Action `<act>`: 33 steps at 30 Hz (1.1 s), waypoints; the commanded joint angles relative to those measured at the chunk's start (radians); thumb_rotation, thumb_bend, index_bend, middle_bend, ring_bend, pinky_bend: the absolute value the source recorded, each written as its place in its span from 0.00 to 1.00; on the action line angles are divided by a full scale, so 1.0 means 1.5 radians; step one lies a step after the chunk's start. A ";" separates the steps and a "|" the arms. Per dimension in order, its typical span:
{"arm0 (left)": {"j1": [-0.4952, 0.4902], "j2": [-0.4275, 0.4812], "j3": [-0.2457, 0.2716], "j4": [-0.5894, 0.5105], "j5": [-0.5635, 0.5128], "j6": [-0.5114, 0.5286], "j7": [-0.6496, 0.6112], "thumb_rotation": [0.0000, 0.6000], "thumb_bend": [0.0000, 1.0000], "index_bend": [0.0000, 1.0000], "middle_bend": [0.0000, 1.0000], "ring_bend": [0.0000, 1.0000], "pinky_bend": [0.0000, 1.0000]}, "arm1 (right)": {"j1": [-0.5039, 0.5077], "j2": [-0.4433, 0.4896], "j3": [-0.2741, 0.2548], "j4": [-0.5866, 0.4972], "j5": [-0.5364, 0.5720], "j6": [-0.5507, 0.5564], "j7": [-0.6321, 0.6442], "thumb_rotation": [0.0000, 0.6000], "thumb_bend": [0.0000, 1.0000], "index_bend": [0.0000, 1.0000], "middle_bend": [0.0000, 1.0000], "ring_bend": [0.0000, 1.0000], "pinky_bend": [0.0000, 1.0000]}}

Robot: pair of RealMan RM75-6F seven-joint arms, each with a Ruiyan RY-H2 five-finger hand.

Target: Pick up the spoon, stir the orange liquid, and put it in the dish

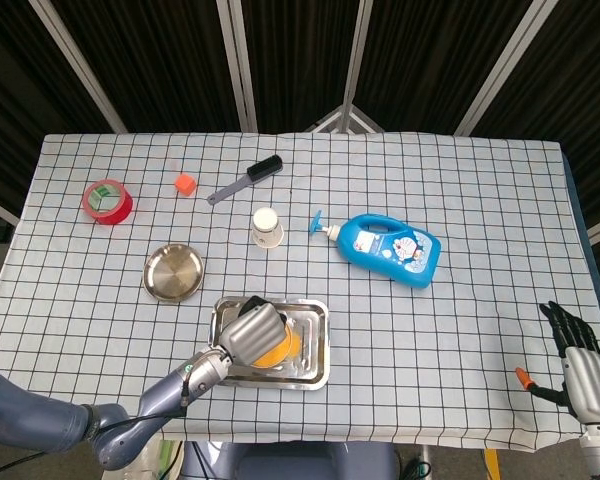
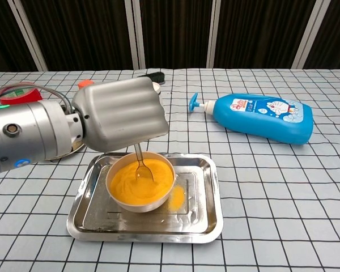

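Left hand (image 2: 120, 115) gripping spoon (image 2: 142, 165) in bowl (image 2: 140, 181)

Spoon is dipping into the orange liquid (image 2: 137, 180); bowl is sitting in the tray (image 2: 207, 204). Dish (image 1: 173, 272) is lying just up-left of the tray. Right hand (image 1: 586, 372) is hanging off the table's right edge, fingers apart, holding nothing. Bottle (image 1: 390, 247) is lying well apart.
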 commanded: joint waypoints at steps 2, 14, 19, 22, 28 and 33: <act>0.004 0.013 0.000 -0.004 0.009 0.001 -0.008 1.00 0.72 0.81 1.00 1.00 1.00 | 0.000 0.000 0.000 -0.001 0.000 0.000 -0.001 1.00 0.31 0.00 0.00 0.00 0.00; 0.008 0.016 -0.010 0.038 0.006 -0.010 -0.003 1.00 0.72 0.81 1.00 1.00 1.00 | -0.001 0.000 0.000 -0.003 0.001 0.000 -0.001 1.00 0.31 0.00 0.00 0.00 0.00; 0.002 0.003 -0.013 0.065 0.007 -0.017 0.018 1.00 0.72 0.81 1.00 1.00 1.00 | 0.000 0.001 0.000 -0.003 0.003 -0.002 0.001 1.00 0.31 0.00 0.00 0.00 0.00; 0.003 -0.004 -0.016 0.071 0.001 -0.018 0.021 1.00 0.72 0.81 1.00 1.00 1.00 | 0.000 0.001 0.000 -0.003 0.003 -0.002 0.002 1.00 0.31 0.00 0.00 0.00 0.00; -0.002 -0.022 -0.022 0.083 -0.009 -0.026 0.032 1.00 0.72 0.81 1.00 1.00 1.00 | 0.000 0.002 0.000 -0.003 0.002 -0.002 0.005 1.00 0.31 0.00 0.00 0.00 0.00; -0.002 -0.031 -0.018 0.087 -0.013 -0.032 0.040 1.00 0.72 0.81 1.00 1.00 1.00 | 0.000 0.002 0.000 -0.003 0.002 -0.002 0.005 1.00 0.31 0.00 0.00 0.00 0.00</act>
